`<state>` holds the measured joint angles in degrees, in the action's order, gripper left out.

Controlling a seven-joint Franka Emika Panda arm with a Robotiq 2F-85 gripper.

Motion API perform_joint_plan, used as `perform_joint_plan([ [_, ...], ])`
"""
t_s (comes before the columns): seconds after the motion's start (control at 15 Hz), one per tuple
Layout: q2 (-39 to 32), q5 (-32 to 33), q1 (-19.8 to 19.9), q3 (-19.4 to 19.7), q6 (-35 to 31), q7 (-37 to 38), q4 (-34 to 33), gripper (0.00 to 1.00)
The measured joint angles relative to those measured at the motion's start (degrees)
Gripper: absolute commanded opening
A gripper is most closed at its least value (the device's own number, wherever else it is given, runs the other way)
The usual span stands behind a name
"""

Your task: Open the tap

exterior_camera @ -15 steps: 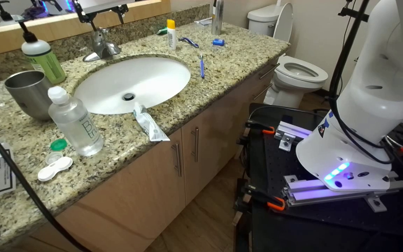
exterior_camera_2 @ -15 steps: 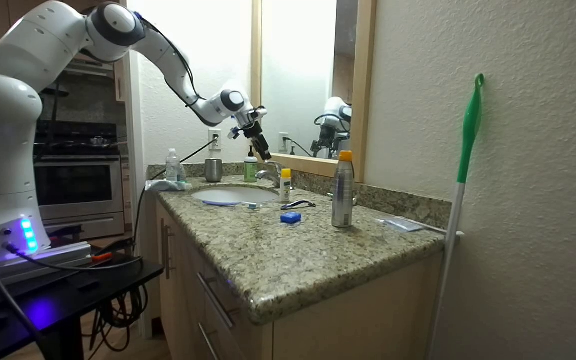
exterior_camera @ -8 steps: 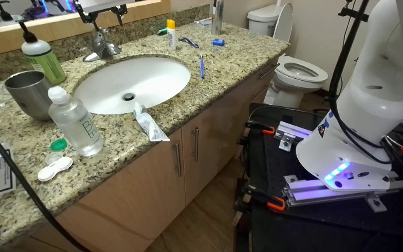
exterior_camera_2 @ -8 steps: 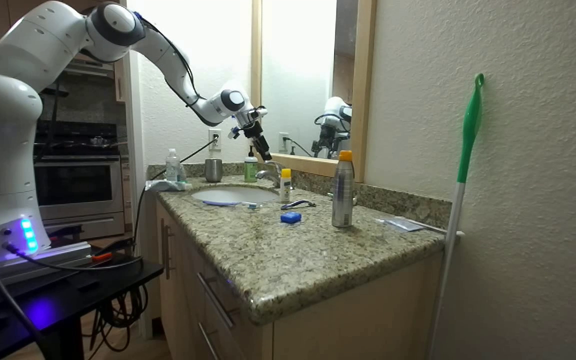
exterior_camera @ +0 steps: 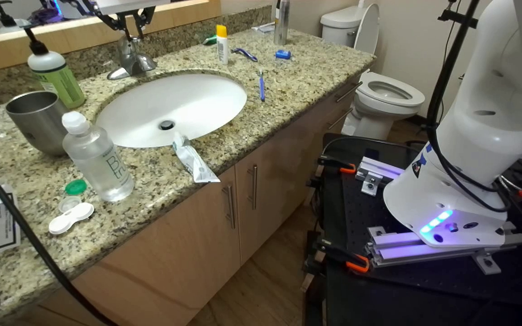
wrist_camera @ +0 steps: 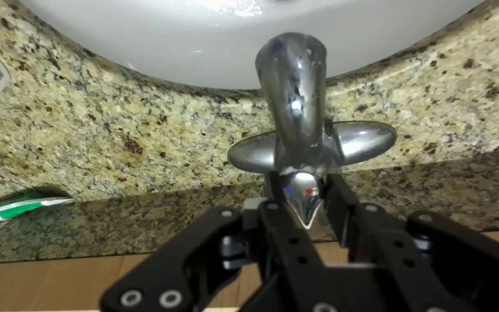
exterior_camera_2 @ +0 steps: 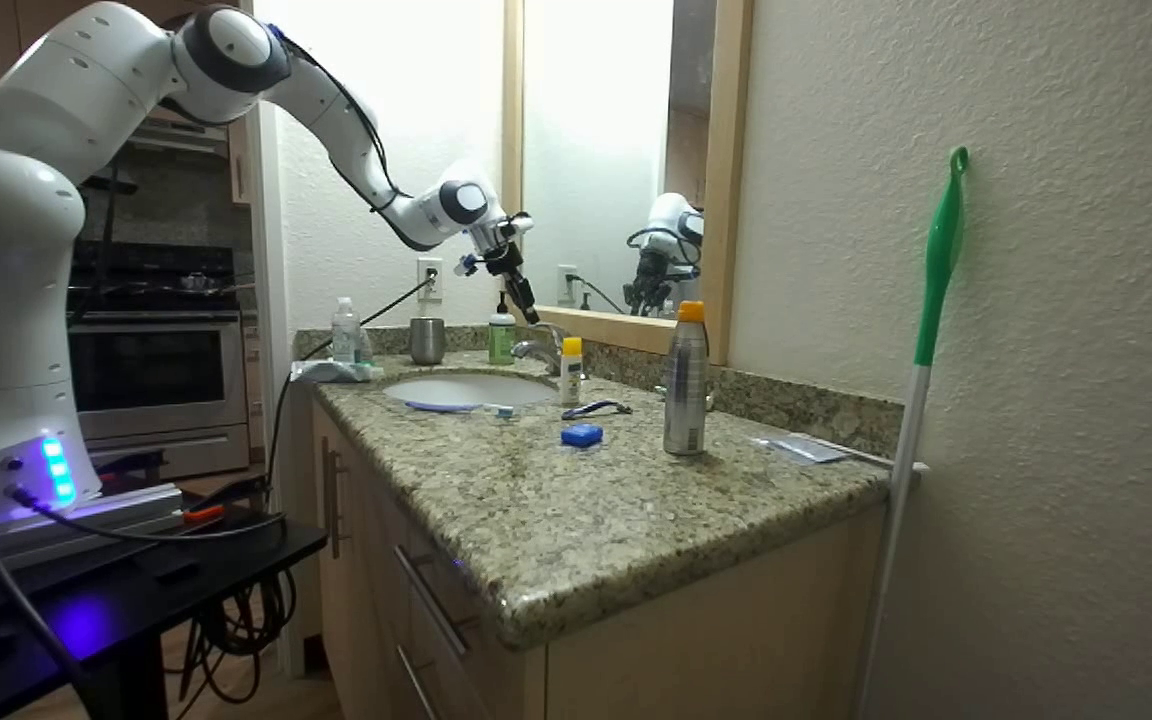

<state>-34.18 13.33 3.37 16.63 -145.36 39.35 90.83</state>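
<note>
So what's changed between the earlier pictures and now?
The fingers moved toward each other, from wide apart to close on either side of the handle of the tap; whether they grip it I can't tell. The wrist barely moved in both exterior views. The tap, clear bottle and metal cup stayed as they were.

In an exterior view I look steeply down along the bench (exterior_camera: 152, 176), the clear bottle (exterior_camera: 100, 163) close before me and the toilet (exterior_camera: 385, 97) beyond. In an exterior view I sit lower, near the bench's opposite end, facing back almost level past the orange-capped container (exterior_camera_2: 686, 385). The basin (exterior_camera: 197, 104) and tap (exterior_camera: 132, 61) show in both exterior views. My wrist view is nearest, looking down past the hand (wrist_camera: 304, 186) onto that tap and the basin's edge.
</note>
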Motion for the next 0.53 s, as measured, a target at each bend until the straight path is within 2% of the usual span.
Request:
perform_joint_plan([
  [0.33,0.29,-2.18,-0.17,0.53,0.14,-0.35,-0.07,0.07],
  [0.53,0.99,0.1,-2.85,4.18,-1.6,5.66,0.13,0.0],
])
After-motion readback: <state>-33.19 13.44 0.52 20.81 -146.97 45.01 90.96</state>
